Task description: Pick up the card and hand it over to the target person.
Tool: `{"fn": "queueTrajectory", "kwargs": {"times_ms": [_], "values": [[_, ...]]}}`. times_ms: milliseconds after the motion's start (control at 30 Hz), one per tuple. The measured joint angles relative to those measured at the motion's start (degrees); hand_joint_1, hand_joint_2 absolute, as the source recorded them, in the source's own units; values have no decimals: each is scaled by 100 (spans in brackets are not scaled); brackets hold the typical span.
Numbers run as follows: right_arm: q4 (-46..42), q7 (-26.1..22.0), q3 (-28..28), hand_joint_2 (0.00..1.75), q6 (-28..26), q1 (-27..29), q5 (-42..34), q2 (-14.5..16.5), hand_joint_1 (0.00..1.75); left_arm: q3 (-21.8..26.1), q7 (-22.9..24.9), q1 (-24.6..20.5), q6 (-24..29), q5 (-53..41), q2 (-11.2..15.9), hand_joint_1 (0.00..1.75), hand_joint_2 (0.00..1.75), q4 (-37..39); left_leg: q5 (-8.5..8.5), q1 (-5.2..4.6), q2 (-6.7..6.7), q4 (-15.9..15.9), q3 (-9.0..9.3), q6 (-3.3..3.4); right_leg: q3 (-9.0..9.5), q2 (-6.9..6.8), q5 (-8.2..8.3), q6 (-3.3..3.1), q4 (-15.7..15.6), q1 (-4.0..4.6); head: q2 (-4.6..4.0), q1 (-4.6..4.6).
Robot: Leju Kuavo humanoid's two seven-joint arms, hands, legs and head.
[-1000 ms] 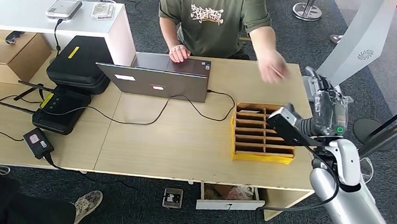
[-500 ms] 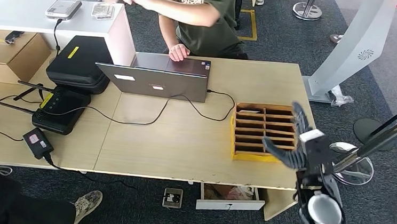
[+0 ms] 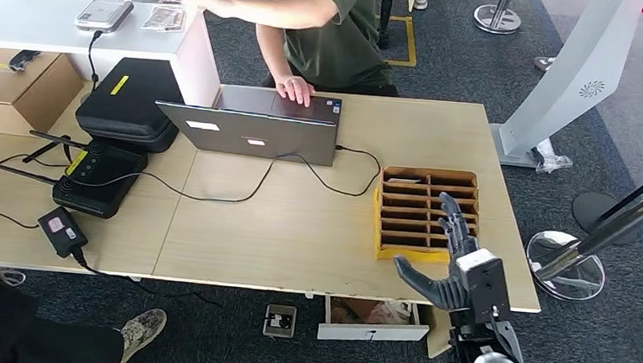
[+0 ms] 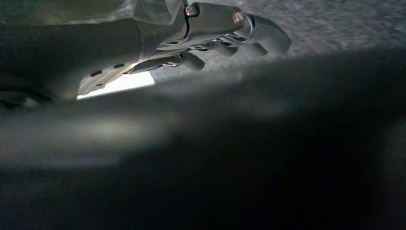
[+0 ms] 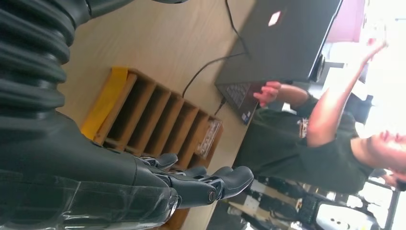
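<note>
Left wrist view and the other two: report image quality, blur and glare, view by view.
Head view: evenly lit, sharp, person's raised arm slightly motion-blurred. Left wrist view: mostly dark and out of focus, left hand dimly lit. Right wrist view: right hand and wooden organizer clear, background overexposed.

Even daylight over the table (image 3: 297, 223); the left wrist view is dim and blurred, and glare whitens the background beyond the laptop (image 5: 282, 43).

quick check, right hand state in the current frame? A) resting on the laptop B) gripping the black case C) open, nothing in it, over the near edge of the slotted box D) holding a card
C: the right hand has its fingers spread with nothing between them, sitting at the near edge of the slotted cardboard box, well away from the laptop.
</note>
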Motion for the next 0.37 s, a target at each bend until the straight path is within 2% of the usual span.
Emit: {"fn": "queueTrajectory", "kwargs": {"times_ms": [133, 367], "values": [[251, 74, -105, 175, 244, -25, -188, 88, 0, -71, -5, -19, -54, -75, 12, 0, 0, -5, 1, 0, -5, 1, -1, 1, -1, -4, -1, 1, 1, 0, 0, 0], [711, -63, -132, 175, 243, -120, -248, 235, 0, -116, 41, -34, -129, -128, 17, 0, 0, -14, 2, 1, -3, -1, 1, 2, 2, -3, 2, 2, -3, 1, 0, 0]]}}
